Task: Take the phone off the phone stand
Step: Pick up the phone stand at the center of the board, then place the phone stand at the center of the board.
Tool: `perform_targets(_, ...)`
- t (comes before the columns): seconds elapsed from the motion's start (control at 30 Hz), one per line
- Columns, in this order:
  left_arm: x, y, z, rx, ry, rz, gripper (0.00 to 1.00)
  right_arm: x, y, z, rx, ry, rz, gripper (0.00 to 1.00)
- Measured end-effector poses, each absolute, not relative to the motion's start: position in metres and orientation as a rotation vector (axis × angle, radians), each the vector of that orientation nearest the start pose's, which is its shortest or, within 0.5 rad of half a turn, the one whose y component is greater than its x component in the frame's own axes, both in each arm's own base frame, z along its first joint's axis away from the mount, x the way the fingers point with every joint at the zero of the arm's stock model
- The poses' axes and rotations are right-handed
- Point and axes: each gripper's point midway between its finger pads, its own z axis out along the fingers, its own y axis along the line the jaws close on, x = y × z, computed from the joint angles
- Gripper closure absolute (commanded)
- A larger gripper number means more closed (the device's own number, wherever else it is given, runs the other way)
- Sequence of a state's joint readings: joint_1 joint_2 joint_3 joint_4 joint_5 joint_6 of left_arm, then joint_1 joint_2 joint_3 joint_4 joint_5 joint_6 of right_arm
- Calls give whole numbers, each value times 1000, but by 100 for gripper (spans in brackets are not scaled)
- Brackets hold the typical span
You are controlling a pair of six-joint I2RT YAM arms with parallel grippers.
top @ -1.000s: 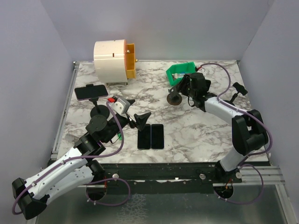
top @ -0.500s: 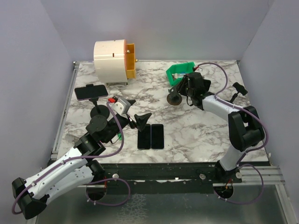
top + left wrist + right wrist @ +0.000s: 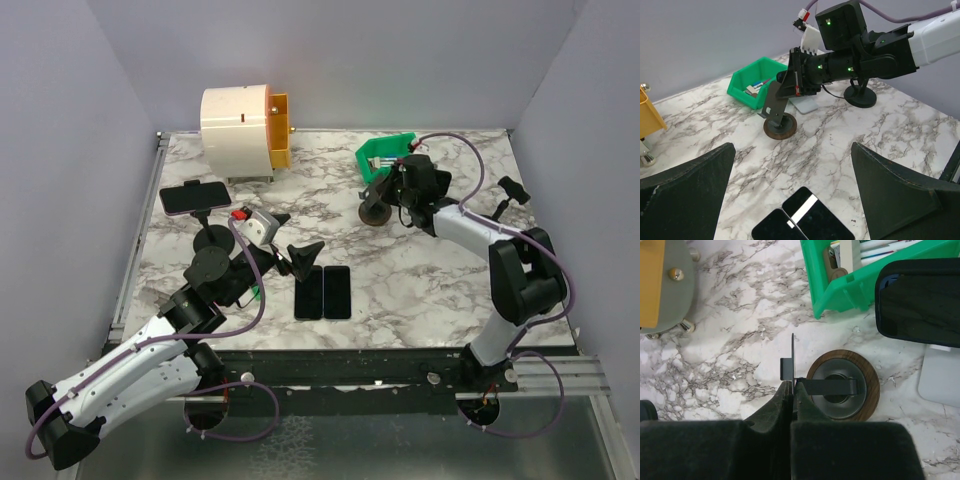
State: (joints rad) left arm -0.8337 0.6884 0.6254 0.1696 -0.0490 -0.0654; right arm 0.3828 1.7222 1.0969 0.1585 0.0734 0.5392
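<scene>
A phone (image 3: 192, 197) sits crosswise on a black phone stand (image 3: 211, 238) at the table's left side. My left gripper (image 3: 297, 235) hangs open to its right, clear of it, above two dark phones (image 3: 805, 215) lying flat side by side. In the left wrist view its fingers (image 3: 685, 190) stand wide apart with nothing between them. My right gripper (image 3: 792, 385) is shut on the thin upright plate (image 3: 792, 355) of a phoneless stand with a round wooden base (image 3: 842, 385), seen at the back middle (image 3: 375, 212).
A green bin (image 3: 385, 155) of small items stands behind the right gripper. A white and orange drum (image 3: 243, 125) is at the back left. Another dark phone (image 3: 920, 302) and a white flat piece (image 3: 940, 375) show at the right wrist view's edge. A black stand (image 3: 860, 95) stands beyond the right arm.
The right gripper's jaws have closed onto the plate of the wooden-based stand and the wrist has shifted slightly left. The left arm has not moved.
</scene>
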Motion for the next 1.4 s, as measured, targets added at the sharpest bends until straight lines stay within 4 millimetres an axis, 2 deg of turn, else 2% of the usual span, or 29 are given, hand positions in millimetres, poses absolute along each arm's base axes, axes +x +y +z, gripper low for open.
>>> perform_targets(0.1,217,-231,311,525,1408,-693,1,455,193,137,203,2069,502,99)
perform_targets(0.2,217,-231,311,526,1407,-694,1,438,186,148,198,2065,501,99)
perform_targets(0.43,214,-232,313,534,1398,-707,1,382,158,214,201,1947,533,99)
perform_targets(0.53,211,-233,314,539,1392,-716,1,364,128,226,254,1907,510,99)
perform_targets(0.6,210,-234,315,545,1390,-723,1,353,96,219,335,1901,464,99)
perform_targets(0.73,207,-237,315,556,1387,-735,1,325,46,179,517,1949,363,99)
perform_targets(0.83,205,-239,315,561,1385,-741,1,305,32,155,615,1986,342,99)
perform_targets(0.9,203,-240,315,564,1382,-746,1,297,25,147,675,1991,337,99)
perform_targets(1.13,197,-241,319,573,1369,-763,1,288,-8,140,838,1919,256,100)
perform_targets(1.4,189,-245,322,587,1353,-788,1,280,-36,134,939,1866,135,99)
